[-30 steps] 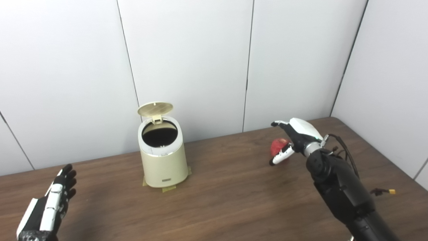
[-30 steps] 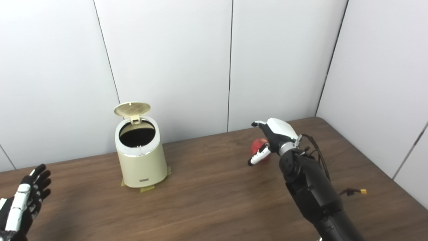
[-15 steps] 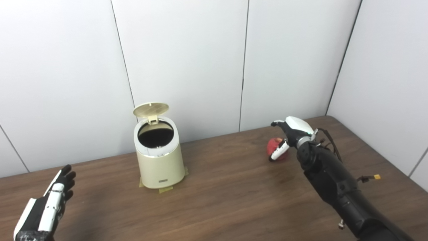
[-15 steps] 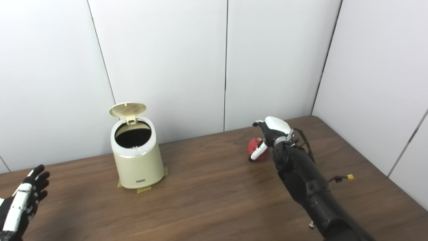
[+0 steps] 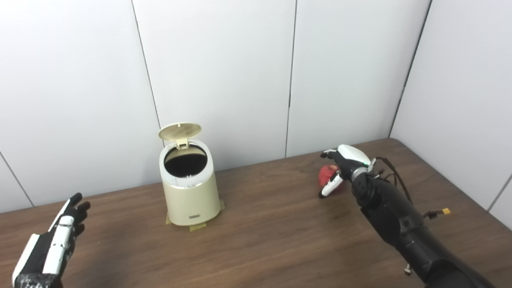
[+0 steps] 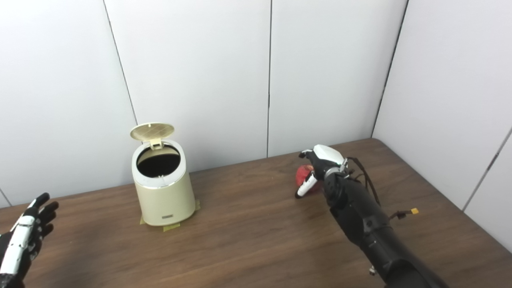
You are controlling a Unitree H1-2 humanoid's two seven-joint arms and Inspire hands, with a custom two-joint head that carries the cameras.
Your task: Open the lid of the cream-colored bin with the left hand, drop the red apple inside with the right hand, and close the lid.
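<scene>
The cream-colored bin [image 5: 190,192] stands at the back left of the table, its round lid [image 5: 179,130] tipped up and the dark inside showing. The red apple [image 5: 325,173] lies on the table at the back right. My right hand [image 5: 345,163] arches over the apple from the right, fingers curved above it and the white thumb in front of it, still spread. Part of the apple is hidden behind the hand. My left hand [image 5: 52,246] hovers open and flat near the front left corner, far from the bin, holding nothing.
The brown wooden table [image 5: 272,236] meets white wall panels just behind the bin and the apple. Tape strips [image 5: 196,226] show under the bin's base. A loose cable with a yellow plug [image 5: 445,211] hangs off my right forearm.
The view has shifted a little. My right hand has come lower and closer around the apple. The left hand has risen slightly. Bin and lid are as before.
</scene>
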